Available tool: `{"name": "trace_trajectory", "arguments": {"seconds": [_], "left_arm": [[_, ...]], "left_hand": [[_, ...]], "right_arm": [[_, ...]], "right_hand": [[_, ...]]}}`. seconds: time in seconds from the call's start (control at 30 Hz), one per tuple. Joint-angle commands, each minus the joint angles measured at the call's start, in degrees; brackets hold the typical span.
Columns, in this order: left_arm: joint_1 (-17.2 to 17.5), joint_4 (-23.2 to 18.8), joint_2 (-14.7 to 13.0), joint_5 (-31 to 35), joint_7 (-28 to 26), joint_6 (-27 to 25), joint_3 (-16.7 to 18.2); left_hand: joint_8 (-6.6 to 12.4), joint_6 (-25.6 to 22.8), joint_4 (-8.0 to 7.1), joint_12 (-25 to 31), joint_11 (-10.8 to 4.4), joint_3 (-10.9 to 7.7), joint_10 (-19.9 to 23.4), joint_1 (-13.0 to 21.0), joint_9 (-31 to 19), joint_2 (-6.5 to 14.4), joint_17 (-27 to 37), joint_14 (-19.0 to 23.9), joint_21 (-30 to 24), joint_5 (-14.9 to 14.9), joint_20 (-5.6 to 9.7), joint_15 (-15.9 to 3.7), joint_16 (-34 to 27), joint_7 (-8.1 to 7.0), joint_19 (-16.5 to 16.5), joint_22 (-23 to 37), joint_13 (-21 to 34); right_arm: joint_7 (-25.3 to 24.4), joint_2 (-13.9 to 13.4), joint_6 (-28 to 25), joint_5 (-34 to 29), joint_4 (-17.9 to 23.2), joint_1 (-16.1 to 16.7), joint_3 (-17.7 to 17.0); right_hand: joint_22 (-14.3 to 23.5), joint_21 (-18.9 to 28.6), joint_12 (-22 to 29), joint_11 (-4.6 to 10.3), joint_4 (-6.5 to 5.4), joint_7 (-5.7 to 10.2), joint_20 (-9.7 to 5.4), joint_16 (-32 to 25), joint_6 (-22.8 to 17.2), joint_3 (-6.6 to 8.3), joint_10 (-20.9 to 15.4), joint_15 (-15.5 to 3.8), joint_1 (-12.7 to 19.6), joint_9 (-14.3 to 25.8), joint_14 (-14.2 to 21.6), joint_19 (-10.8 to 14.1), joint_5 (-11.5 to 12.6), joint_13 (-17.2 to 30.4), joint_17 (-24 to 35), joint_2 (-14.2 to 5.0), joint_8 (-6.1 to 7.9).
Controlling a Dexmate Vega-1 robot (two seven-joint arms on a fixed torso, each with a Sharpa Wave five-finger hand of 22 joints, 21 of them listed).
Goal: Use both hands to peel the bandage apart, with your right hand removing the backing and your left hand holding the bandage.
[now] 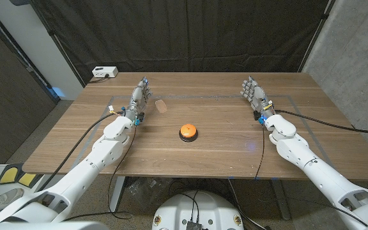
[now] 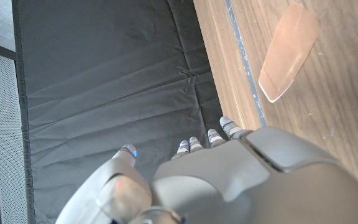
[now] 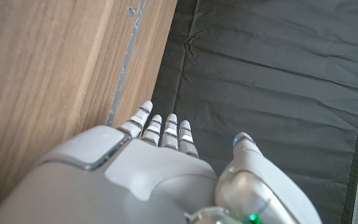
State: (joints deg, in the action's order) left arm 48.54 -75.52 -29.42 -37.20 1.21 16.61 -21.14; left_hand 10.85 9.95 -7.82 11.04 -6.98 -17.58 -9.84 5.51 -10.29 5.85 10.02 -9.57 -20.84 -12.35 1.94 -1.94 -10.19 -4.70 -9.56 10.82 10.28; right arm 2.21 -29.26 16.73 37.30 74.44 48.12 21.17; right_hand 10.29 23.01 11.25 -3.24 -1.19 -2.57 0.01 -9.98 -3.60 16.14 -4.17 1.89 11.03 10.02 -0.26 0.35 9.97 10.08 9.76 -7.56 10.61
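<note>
Bandage (image 1: pixel 161 106): laid flat on the table (image 1: pixel 222 137), just beside the left hand (image 1: pixel 140 96) and untouched.
Left hand: held with fingers apart, nothing gripped.
Right hand (image 1: pixel 253 91): fingers apart, nothing held, well apart from the bandage.
Risk: the thin strip could be pushed along the smooth wood instead of lifted; the backing could be missed by broad fingertips.
Surface: wood-grain tabletop, a taped outline marked on it, an orange button (image 1: pixel 188 131) near the middle.
Room: black curtain (image 1: pixel 190 32) hung behind the table; a white box (image 1: pixel 105 72) set on the table at its far left corner.

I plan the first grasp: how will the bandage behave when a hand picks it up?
The bandage looks thin and lies flat on the table, so probably floppy, very light, hard to get fingertips under. A push likely slides it; it cannot roll.
</note>
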Motion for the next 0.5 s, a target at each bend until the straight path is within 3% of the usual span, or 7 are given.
{"name": "trace_trajectory", "arguments": {"seconds": [0.03,0.3,0.37,0.5], "left_arm": [[0.7,-1.8,-0.4,0.6,-1.4,-0.5,0.2],[0.9,-1.4,-0.1,0.4,-1.3,0.0,0.2],[0.9,-1.4,0.0,0.5,-1.4,0.3,0.2],[1.2,-2.0,-0.4,4.5,-5.0,1.4,-0.2]], "left_hand": [[0.19,19.6,-0.02,0.3,-0.38,-0.27,-19.0,-0.1,-0.2,0.6,0.2,-21.2,-0.3,-0.2,4.58,-4.2,-0.2,-0.44,-14.5,0.2,0.2],[0.19,19.6,-0.08,0.4,0.08,-0.26,-18.8,0.0,-0.2,0.6,0.2,-21.2,-0.2,-0.1,4.6,-4.26,-0.3,-0.53,-14.4,0.2,0.2],[0.17,19.6,-0.09,0.3,-0.52,-0.26,-19.0,0.1,-0.2,0.6,0.2,-21.2,-0.1,-0.1,4.58,-4.22,-0.3,-0.46,-14.4,0.2,0.2],[0.3,19.2,-0.04,0.5,-0.29,-0.3,-18.6,0.3,-0.2,0.6,0.2,-20.6,-0.1,0.0,4.19,-3.85,-0.5,-0.88,-14.2,0.2,0.2]], "right_arm": [[0.8,-0.2,0.1,0.5,-0.7,-0.3,-0.2],[0.7,-0.5,0.2,-0.1,0.3,-0.4,0.0],[0.6,-0.7,0.0,0.0,0.5,-0.2,-0.1],[0.1,-1.0,-0.2,0.0,1.2,0.3,-0.3]], "right_hand": [[0.1,0.1,0.2,-0.29,0.12,0.62,-0.31,-0.4,-0.4,0.34,-0.5,0.55,0.6,0.2,-0.1,0.0,0.4,0.2,0.1,0.05,0.23],[0.1,0.0,0.2,-0.24,0.17,0.54,-0.28,-0.4,-0.3,0.33,-0.5,0.57,0.6,0.2,0.0,0.0,0.4,0.2,0.1,0.0,0.17],[0.1,0.0,0.2,-0.21,0.18,0.54,-0.28,-0.4,-0.3,0.33,-0.5,0.59,0.6,0.2,0.0,0.0,0.4,0.2,0.1,0.0,0.17],[0.1,-0.1,0.3,-0.21,0.23,0.52,-0.27,-0.4,-0.3,0.35,-0.6,0.61,0.6,0.2,0.0,0.1,0.4,0.2,0.1,-0.04,0.16]]}}
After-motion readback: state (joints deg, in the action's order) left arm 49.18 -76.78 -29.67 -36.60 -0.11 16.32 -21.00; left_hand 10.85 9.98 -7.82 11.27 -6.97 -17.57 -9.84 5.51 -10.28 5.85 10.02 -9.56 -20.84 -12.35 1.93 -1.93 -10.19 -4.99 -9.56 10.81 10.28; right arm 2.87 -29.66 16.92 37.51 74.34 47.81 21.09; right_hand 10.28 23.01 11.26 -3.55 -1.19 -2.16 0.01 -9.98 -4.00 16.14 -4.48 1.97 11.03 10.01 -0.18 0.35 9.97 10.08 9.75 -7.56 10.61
